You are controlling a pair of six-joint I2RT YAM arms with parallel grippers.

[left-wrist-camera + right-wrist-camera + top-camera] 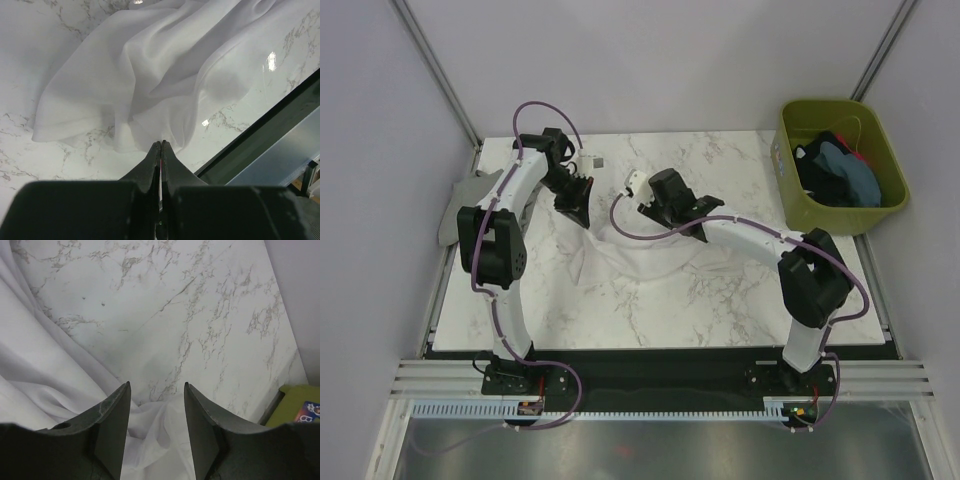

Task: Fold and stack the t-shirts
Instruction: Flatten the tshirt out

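Observation:
A large white t-shirt point(642, 258) lies crumpled on the marble table point(720, 300). My left gripper point(574, 206) is shut, and in the left wrist view its tips point(161, 145) pinch an edge of the white shirt point(150, 75), which spreads away from them in folds. My right gripper point(697, 226) is open just above the shirt's far right part. In the right wrist view point(156, 390) white cloth point(160, 435) bunches between the spread fingers, not gripped. A grey t-shirt point(468, 200) lies on the table's left edge. Dark and blue-teal shirts point(840, 170) fill the bin.
The olive-green bin point(798, 205) stands on the table's far right corner; its corner shows in the right wrist view point(292, 400). The table's near edge and a dark rail point(280, 120) lie close to the left gripper's cloth. White walls enclose the cell.

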